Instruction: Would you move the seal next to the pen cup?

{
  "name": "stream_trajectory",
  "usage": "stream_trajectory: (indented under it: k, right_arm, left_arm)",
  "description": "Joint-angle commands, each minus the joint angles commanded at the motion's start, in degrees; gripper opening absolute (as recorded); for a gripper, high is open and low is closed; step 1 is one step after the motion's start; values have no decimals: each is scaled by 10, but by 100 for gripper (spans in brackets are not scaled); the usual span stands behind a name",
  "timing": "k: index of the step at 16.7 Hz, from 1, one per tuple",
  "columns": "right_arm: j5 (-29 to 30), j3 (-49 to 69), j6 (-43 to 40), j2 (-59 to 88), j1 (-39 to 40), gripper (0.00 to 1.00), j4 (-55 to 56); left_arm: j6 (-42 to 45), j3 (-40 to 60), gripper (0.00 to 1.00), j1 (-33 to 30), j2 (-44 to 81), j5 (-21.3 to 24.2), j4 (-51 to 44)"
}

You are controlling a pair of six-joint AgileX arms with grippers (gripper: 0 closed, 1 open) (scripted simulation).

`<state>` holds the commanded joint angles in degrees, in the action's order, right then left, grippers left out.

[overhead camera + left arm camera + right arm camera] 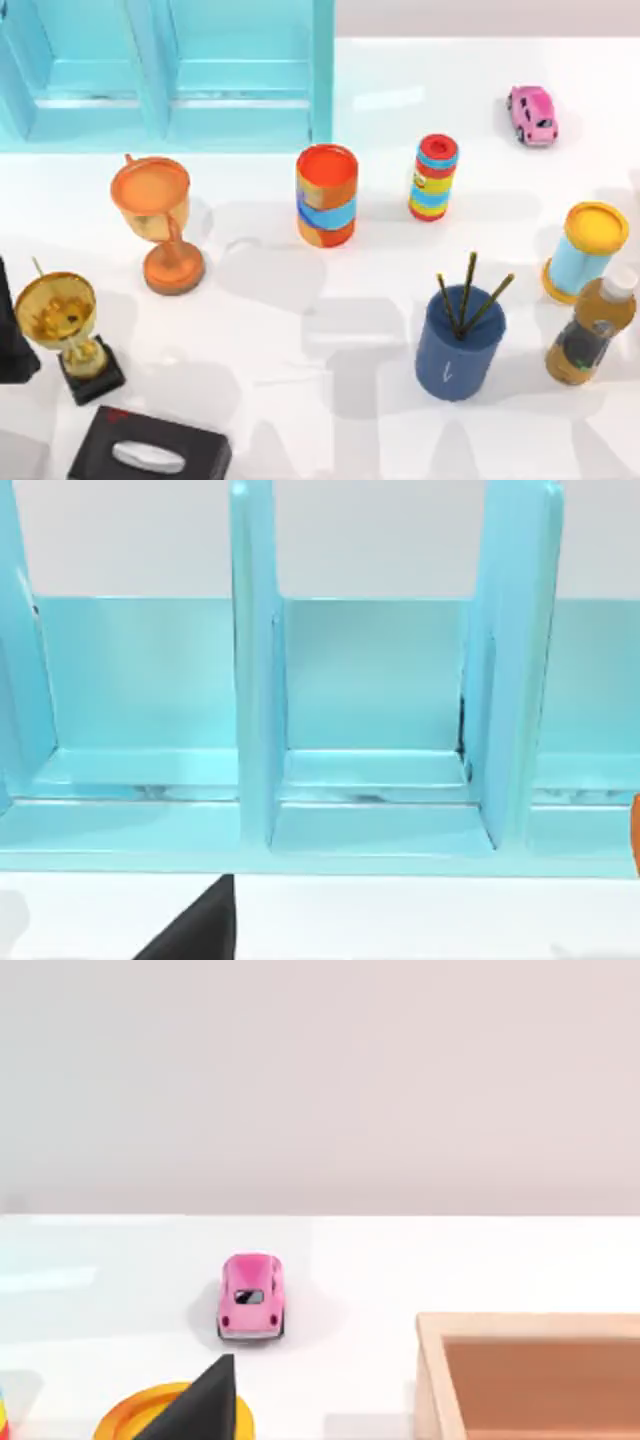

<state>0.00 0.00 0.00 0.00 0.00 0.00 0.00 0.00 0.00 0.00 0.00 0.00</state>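
Note:
The seal is out of view. The pen cup (460, 350), dark blue with thin dark pencils standing in it and a small white mark on its side, stands upright at the front right of the table. A dark piece of my left arm (10, 335) juts in at the table's left edge, beside the gold trophy (65, 325). One black fingertip (200, 935) shows in the left wrist view, facing the turquoise shelf (380, 720). Another black fingertip (200, 1410) shows in the right wrist view, over a yellow lid (130, 1415) and short of the pink toy car (250, 1295).
An orange goblet (155, 220), an orange can with a blue band (326, 195) and a striped cylinder (434, 178) stand mid-table. A black tissue box (150, 450) lies front left. A yellow-lidded cylinder (585, 250) and a bottle (590, 330) stand right of the pen cup. A wooden box (530, 1380) lies nearby.

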Motion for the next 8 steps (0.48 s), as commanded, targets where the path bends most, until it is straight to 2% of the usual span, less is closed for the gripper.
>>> stream_trajectory:
  k: [4,8]
  right_arm:
    - [0,0,0,0,0,100,0]
    - [0,0,0,0,0,100,0]
  left_arm:
    - [4,17,100,4,18,-1,-17]
    - [24,124,100,25,127,-2,-106]
